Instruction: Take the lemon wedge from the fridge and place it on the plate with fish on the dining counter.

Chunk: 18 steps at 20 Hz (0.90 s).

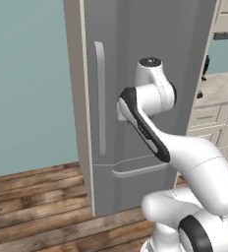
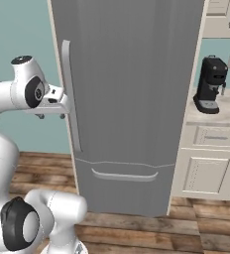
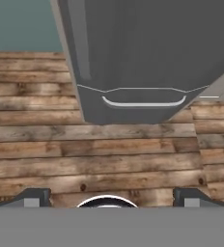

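Observation:
The tall grey fridge [image 2: 132,99] stands shut in front of me, its long pale vertical handle [image 2: 70,94] on the door's left side and a curved drawer handle [image 2: 124,174] low down. My gripper [image 2: 51,114] hangs just right of the vertical handle, pointing down at the floor. In the hand view the gripper [image 3: 112,195] is open, its dark fingertips [image 3: 34,195] far apart with nothing between them, above wooden floor with the fridge [image 3: 147,53] base ahead. The lemon wedge is hidden behind the shut door. The plate, fish and dining counter are out of view.
Right of the fridge a kitchen counter [image 2: 226,111] carries a black coffee machine [image 2: 209,85], with pale drawers and cabinets [image 2: 211,163] below. A teal wall [image 1: 27,83] lies to the left. Wooden plank floor [image 1: 37,206] spreads in front.

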Available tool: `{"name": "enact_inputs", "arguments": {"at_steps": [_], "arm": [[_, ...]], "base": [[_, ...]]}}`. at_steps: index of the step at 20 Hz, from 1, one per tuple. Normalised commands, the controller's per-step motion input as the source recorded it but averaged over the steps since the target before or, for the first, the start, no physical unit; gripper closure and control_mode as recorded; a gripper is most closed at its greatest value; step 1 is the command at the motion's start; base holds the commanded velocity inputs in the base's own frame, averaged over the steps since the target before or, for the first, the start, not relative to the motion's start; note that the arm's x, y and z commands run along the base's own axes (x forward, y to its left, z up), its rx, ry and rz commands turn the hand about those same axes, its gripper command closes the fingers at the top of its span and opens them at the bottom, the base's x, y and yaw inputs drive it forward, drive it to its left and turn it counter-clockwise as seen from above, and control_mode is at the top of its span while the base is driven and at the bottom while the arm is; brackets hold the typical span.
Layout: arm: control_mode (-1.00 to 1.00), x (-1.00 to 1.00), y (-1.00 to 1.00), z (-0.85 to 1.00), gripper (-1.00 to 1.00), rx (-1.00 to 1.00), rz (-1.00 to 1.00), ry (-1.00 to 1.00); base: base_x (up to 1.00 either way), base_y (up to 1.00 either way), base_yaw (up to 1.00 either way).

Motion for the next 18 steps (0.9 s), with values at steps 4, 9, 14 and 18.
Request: {"name": "enact_inputs", "arguments": {"at_steps": [4, 9, 14, 18], "arm": [[-1.00, 0.93, 0.33, 0.00, -1.00, 0.09, 0.01, -0.20], [-1.00, 0.95, 0.27, 0.00, -1.00, 0.16, 0.08, -0.22], [-1.00, 0.93, 0.06, 0.00, -1.00, 0.02, 0.03, -0.06], [-1.00, 0.75, 0.16, 0.00, -1.00, 0.00, 0.00, -0.01]], "base": [[0.00, 0.00, 0.00], [0.00, 0.00, 0.00], [0.00, 0.00, 0.00], [0.00, 0.00, 0.00]]}}
